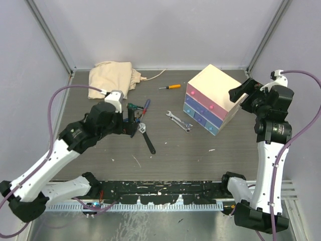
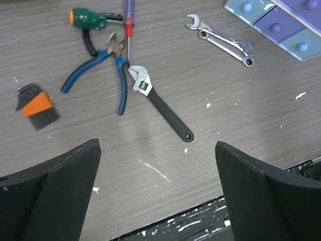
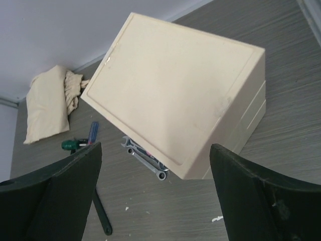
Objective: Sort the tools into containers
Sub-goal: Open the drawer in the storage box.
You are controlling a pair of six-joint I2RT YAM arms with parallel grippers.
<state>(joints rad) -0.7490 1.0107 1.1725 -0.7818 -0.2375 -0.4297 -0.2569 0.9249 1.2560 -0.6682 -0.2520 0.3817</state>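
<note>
Left hand: your left hand (image 2: 156, 150) is hanging wide open and holding nothing, above bare counter (image 1: 200, 150).
Right hand: your right hand (image 3: 155, 150) is also spreading its fingers wide with nothing between them, hovering over the top of the chest (image 1: 210, 83).
Chest: it is sitting at 2 o'clock on the counter, and its pink, blue and light-blue drawers are all looking shut.
Tool cluster: at 3 o'clock from your left hand, the pliers (image 2: 122, 85), the adjustable wrench (image 2: 160, 108) and the green screwdriver (image 2: 90, 18) are lying close together, with the wrench head touching a pliers handle.
Spanners: the two spanners (image 2: 223, 41) are lying side by side at 8 o'clock from the chest.
Orange screwdriver: the orange screwdriver (image 1: 170, 87) is lying alone at 12 o'clock on the counter.
Cloth: a cream cloth (image 1: 113, 78) is lying bunched at 10 o'clock.
</note>
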